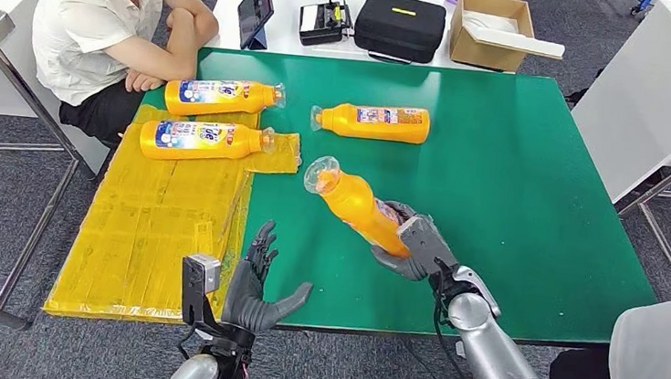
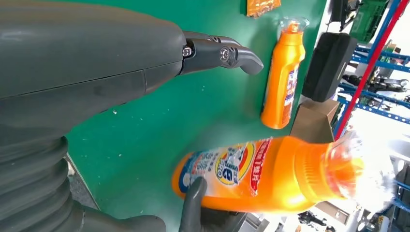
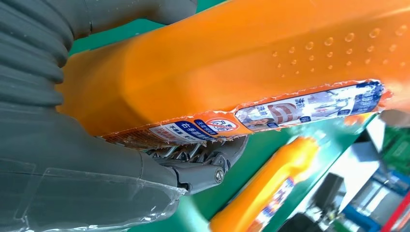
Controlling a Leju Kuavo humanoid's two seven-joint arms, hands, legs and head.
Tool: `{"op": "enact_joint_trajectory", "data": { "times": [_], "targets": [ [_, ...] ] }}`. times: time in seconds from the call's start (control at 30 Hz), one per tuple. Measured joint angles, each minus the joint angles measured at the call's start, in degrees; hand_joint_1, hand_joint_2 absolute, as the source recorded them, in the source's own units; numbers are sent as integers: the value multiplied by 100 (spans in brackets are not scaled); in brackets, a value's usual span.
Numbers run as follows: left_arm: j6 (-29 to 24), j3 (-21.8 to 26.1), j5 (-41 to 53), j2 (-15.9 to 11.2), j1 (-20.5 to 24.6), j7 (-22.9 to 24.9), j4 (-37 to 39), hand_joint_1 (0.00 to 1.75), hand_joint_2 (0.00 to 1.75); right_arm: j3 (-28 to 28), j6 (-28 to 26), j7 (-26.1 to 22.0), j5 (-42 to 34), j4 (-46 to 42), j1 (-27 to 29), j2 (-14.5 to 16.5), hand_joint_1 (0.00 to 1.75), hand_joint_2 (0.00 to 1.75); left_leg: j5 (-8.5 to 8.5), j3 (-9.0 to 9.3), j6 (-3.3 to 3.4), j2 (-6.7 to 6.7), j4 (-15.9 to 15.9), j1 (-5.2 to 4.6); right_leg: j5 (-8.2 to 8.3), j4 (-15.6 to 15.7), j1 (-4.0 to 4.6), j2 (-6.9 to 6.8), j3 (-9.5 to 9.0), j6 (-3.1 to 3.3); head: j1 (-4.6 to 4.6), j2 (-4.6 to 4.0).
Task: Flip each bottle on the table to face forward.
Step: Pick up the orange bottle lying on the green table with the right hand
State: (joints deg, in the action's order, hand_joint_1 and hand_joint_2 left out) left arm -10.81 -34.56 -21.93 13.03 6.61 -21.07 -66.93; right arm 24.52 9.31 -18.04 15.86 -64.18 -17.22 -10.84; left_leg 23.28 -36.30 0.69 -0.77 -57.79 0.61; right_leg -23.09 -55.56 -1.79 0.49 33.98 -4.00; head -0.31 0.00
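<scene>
So my right hand (image 1: pixel 411 249) had a grip on the base end of one orange bottle (image 1: pixel 355 203), holding it tilted up off the green table (image 1: pixel 533 198) with the clear cap pointing away from me and a bit to my left. From the right wrist cam the bottle (image 3: pixel 232 63) was mostly plain orange side with just the edge of a label peeking out, so I couldn't really tell which face was up. My left hand (image 1: pixel 256 285) was holding nothing, fingers spread, hovering over the near edge of the table by the yellow sheet (image 1: pixel 164 220). Second bottle (image 1: pixel 373 121) lay flat on the green farther back, cap toward my left. Two more bottles, one (image 1: pixel 223 97) at the far end of the sheet and one (image 1: pixel 204 140) just nearer on it, both label-up. A person (image 1: pixel 108 23) sat at the far left corner
</scene>
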Motion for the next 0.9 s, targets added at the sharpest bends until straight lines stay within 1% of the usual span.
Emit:
{"op": "enact_joint_trajectory", "data": {
  "times": [0.23,0.57,0.7,0.9],
  "targets": [
    [146,-68,127,-11,118,-37,-21,0,175,220,27,-47,-58,-58,-95,171,175,175,0,-4,0,-7,0,0,0,0,0,-5,2,0,0,0],
    [156,-43,293,-30,181,-81,-131,0,175,434,61,-88,-82,-60,-160,293,175,175,-1,-6,0,-12,0,0,0,0,-1,-12,3,0,1,0],
    [29,-15,375,-8,190,-108,-198,0,175,588,83,-75,105,-59,-180,381,175,175,-1,-6,0,-12,0,1,-1,0,0,-12,4,0,1,0],
    [-216,161,86,91,254,-39,-227,0,175,918,-89,-88,250,-60,-174,592,175,175,-2,-7,-1,-12,0,1,-1,-1,0,-12,7,1,1,0]
  ]
}}
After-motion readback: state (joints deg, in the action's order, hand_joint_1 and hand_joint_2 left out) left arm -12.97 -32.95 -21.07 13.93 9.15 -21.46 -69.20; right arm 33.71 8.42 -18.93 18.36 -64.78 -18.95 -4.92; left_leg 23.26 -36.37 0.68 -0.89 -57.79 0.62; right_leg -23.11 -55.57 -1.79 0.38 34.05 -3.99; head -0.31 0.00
